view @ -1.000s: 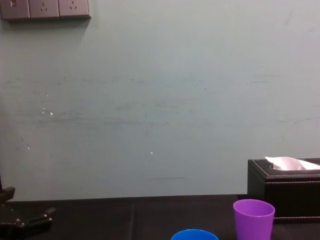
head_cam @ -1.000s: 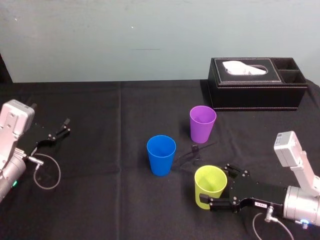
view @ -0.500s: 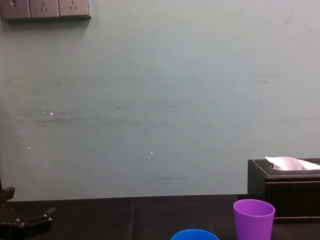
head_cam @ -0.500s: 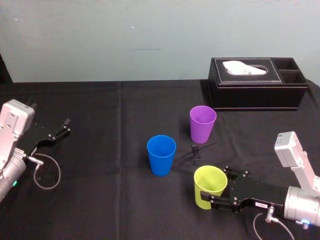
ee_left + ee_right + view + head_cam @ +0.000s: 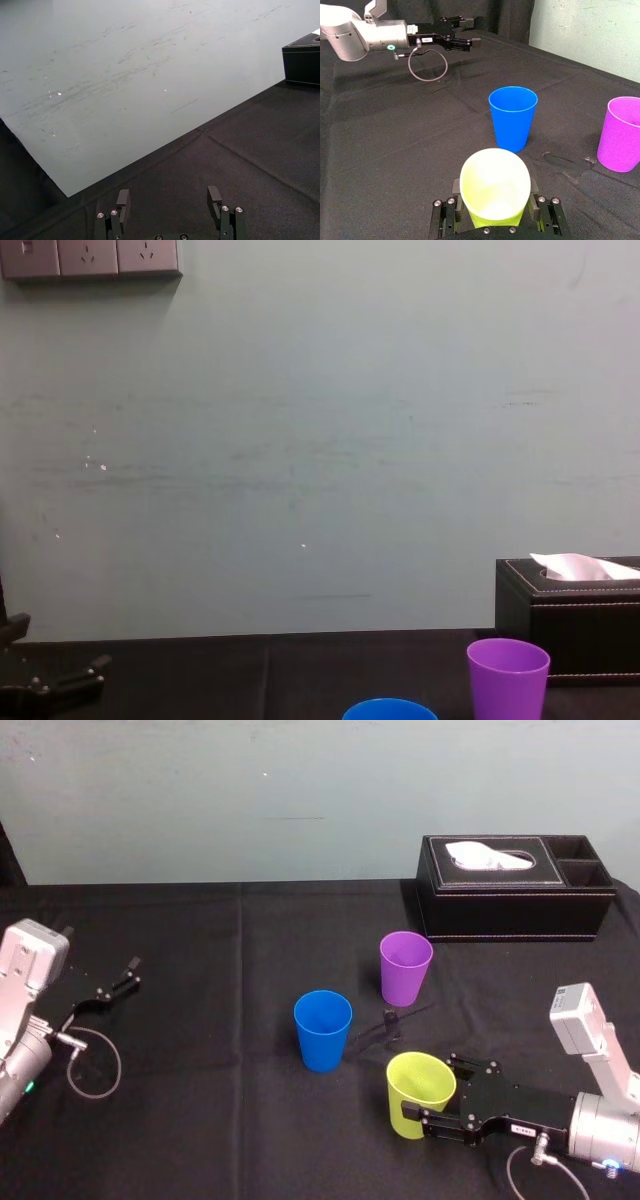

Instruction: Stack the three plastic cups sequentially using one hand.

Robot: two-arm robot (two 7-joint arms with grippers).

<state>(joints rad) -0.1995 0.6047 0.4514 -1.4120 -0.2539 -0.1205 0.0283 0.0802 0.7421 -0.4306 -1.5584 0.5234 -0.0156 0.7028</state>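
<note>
Right gripper (image 5: 495,186) clamps the yellow-green cup (image 5: 418,1092) mid-wall, near-right of the blue cup (image 5: 322,1030), and it's likely light, slick, squashable; left gripper (image 5: 115,983) idles open.

**Nothing legible, just some tiny print**

Went looking for anything readable and came up dry, no word, brand or number I can actually make out. Closest thing is a small white sticker (image 5: 520,1128) with dark print on the black body of the right gripper (image 5: 435,1096), just behind the yellow-green cup (image 5: 413,1112) held between its fingers. From the head view the print is way too small to read. Same deal on the left gripper (image 5: 472,31) in the right wrist view. There's a little white label (image 5: 425,41) on its black body, characters too tiny to tell.
</note>
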